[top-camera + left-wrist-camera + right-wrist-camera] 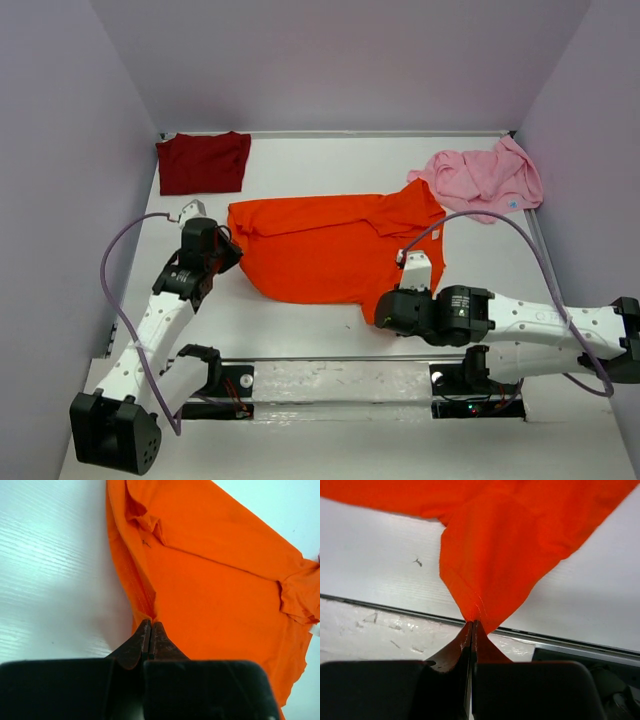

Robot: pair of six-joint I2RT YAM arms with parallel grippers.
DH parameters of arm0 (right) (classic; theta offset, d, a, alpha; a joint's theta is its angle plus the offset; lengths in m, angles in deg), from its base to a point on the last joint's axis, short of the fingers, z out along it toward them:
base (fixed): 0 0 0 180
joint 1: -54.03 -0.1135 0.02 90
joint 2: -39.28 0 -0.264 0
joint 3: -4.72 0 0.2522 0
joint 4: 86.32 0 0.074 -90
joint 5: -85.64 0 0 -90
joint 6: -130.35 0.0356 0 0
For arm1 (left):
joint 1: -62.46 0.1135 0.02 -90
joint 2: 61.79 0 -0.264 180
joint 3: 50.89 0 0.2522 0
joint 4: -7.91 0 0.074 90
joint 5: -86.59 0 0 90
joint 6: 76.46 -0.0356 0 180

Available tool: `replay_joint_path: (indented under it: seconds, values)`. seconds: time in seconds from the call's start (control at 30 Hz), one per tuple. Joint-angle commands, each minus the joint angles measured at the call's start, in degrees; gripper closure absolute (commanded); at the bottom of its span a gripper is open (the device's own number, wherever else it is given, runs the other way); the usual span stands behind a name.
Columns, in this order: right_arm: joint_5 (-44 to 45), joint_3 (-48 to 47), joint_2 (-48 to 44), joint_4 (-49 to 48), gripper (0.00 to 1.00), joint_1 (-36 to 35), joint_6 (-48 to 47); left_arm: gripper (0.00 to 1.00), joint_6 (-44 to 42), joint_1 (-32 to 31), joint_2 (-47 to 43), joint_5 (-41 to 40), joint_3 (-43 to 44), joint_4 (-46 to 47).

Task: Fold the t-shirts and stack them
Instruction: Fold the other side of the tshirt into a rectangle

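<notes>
The left tool (151,625) is pinched tight on the orange t-shirt (215,595) at its left edge. The right tool (473,624) clamps a near corner (close to the front rail). The shirt lies spread mid-worktop (320,165), with the maroon t-shirt (203,163) far left and the pink t-shirt (485,178) crumpled far right.

I'm reading no text, label, brand or number in any of the three views. I'm only picking out a tiny dark mark on the orange t-shirt (225,605) near its folded edge and a small dark scuff on the counter (380,555), neither forming a legible character.
</notes>
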Motion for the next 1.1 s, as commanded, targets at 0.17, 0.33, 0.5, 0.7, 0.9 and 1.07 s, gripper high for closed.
replay_joint_path:
  seconds: [0.17,0.33,0.5,0.7,0.9,1.07]
  values:
    - [19.7,-5.6,-1.3,11.7,1.0,0.8,10.9,1.0,0.4,-0.1,0.5,-4.1,6.4,-4.7]
    - [22.0,-7.6,1.2,5.4,1.0,11.4,-0.2,1.0,1.2,-0.1,0.8,-4.7,6.5,-4.3]
    - [13.1,-0.6,-4.0,-17.1,1.0,26.0,-16.9,1.0,0.7,0.0,0.6,-7.6,6.5,-4.0]
    - [6.6,1.6,0.0,-26.4,1.0,39.5,-26.1,1.0,-0.7,0.1,2.9,-8.1,5.8,-0.8]
    - [3.8,1.0,4.0,-32.1,1.0,46.9,-30.9,1.0,-2.5,0.2,6.2,-9.1,7.2,0.2]
    - [3.7,-1.1,9.5,-35.2,1.0,50.6,-34.9,1.0,-2.7,0.4,9.1,-9.7,8.5,0.8]
